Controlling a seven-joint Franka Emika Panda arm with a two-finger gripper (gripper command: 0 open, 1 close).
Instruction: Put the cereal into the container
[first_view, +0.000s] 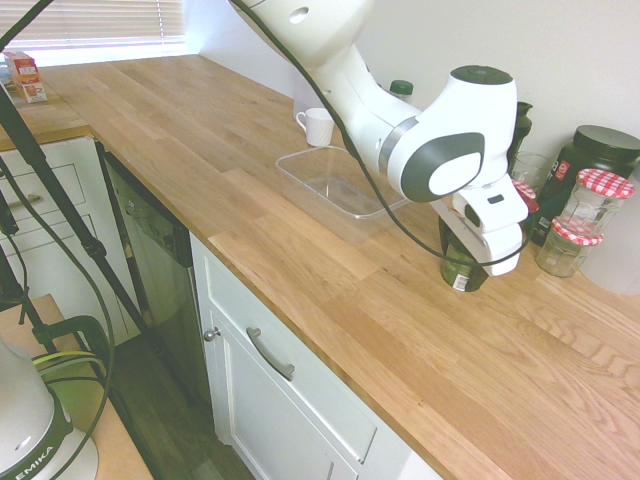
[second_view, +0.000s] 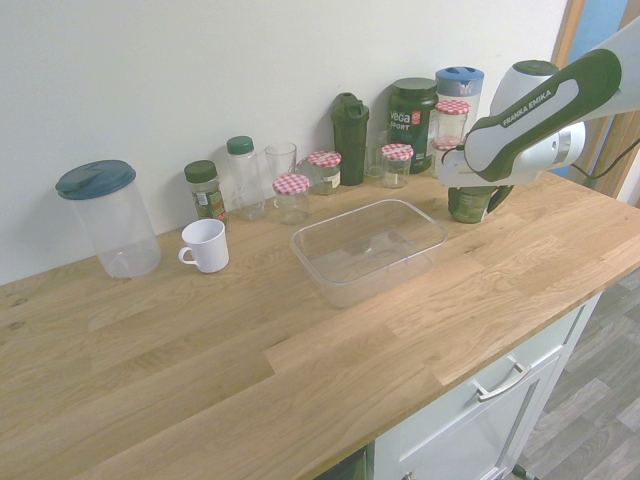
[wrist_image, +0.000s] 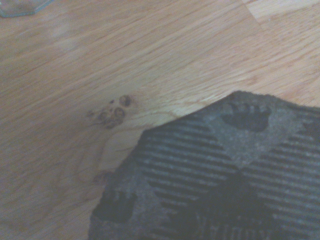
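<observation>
Setting: domestic kitchen. Long oiled-wood countertop (first_view: 300, 260) over white cabinet fronts with a metal bar handle (first_view: 270, 353) and a knob; a built-in dishwasher (first_view: 150, 260) sits under the counter. Against the white wall: pantry jars with red-checkered lids (second_view: 292, 184), a white mug (second_view: 205, 245), a drinking glass (second_view: 281, 160), a protein-powder tub (second_view: 413, 120) (label reads "vega sport"). Window blinds (first_view: 100, 20) at the far end.

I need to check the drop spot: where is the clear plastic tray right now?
In the second exterior view the clear tray sits mid-counter, right of the white mug and left of the green jar under the gripper.
</observation>
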